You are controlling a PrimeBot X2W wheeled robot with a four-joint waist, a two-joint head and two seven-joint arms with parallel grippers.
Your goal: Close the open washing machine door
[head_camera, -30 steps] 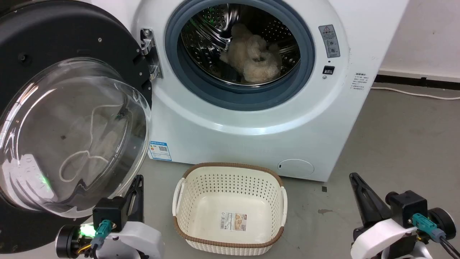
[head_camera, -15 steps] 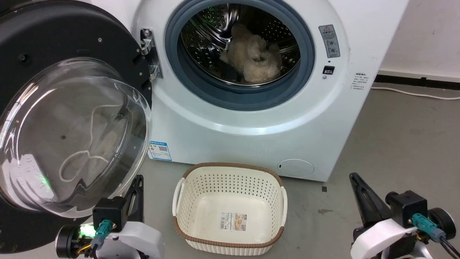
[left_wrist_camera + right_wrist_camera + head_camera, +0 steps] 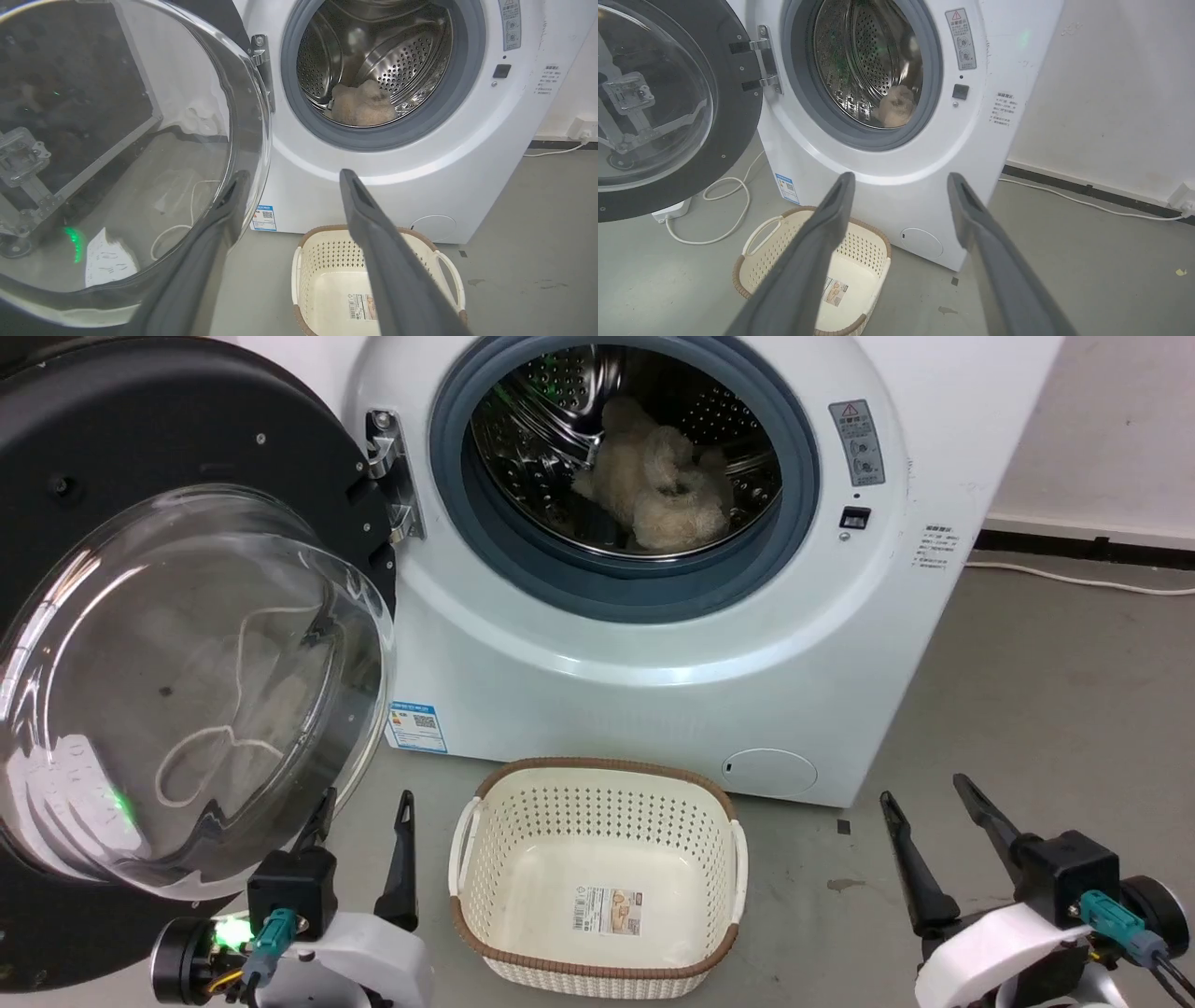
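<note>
The washing machine door (image 3: pixel 187 691) hangs wide open at the left, its black rim around a bulging clear glass bowl. The white washing machine (image 3: pixel 653 663) stands behind, with its steel drum exposed and a beige fluffy item (image 3: pixel 653 485) lying inside. My left gripper (image 3: pixel 366 803) is open and empty, low beside the door's lower right edge; in the left wrist view its left finger sits in front of the glass (image 3: pixel 117 154). My right gripper (image 3: pixel 924 791) is open and empty at the lower right, short of the washer's front (image 3: pixel 887 163).
A cream perforated laundry basket (image 3: pixel 597 767) sits empty on the grey floor between my grippers, just before the washer. A white cable (image 3: pixel 719 233) loops on the floor under the door. Another cable (image 3: pixel 1074 581) runs along the right wall.
Both grippers have gone from shut to open, their fingers spread apart. The door and the washer have not moved.
</note>
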